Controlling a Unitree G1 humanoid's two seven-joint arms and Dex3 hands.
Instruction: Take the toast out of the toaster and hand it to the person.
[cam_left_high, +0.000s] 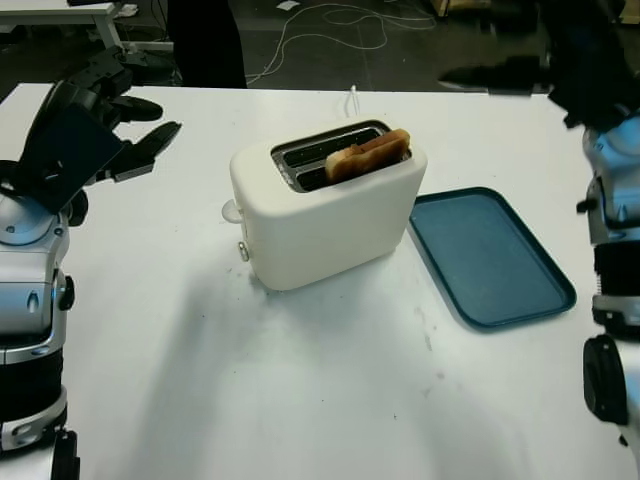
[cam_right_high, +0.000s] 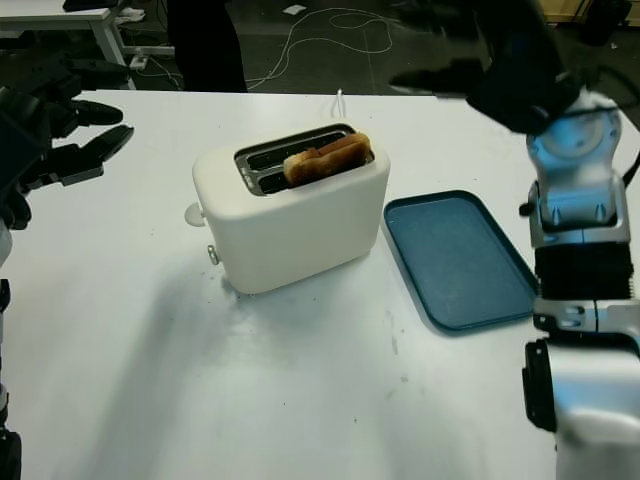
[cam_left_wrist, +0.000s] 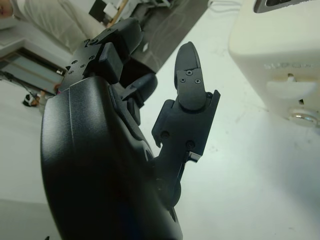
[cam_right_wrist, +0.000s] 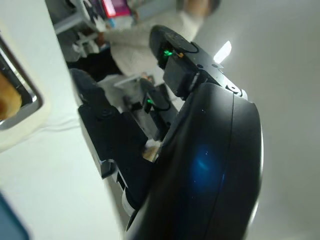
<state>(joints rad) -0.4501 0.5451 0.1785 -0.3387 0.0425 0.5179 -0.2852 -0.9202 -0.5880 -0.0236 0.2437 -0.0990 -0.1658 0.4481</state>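
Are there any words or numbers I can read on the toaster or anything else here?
No text can be read.
The toaster has faint raised letters on its side in the left wrist view, too faint to read.
The blue tray shows no writing.

Bright even light, soft shadows, blurred right hand (cam_right_high: 500, 65)

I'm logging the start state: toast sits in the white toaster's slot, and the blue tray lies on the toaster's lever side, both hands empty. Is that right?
Not quite. The blue tray lies on the side away from the lever, as the left eye view shows. The rest holds: toast sits in the white toaster, with the left hand and right hand open above the table.
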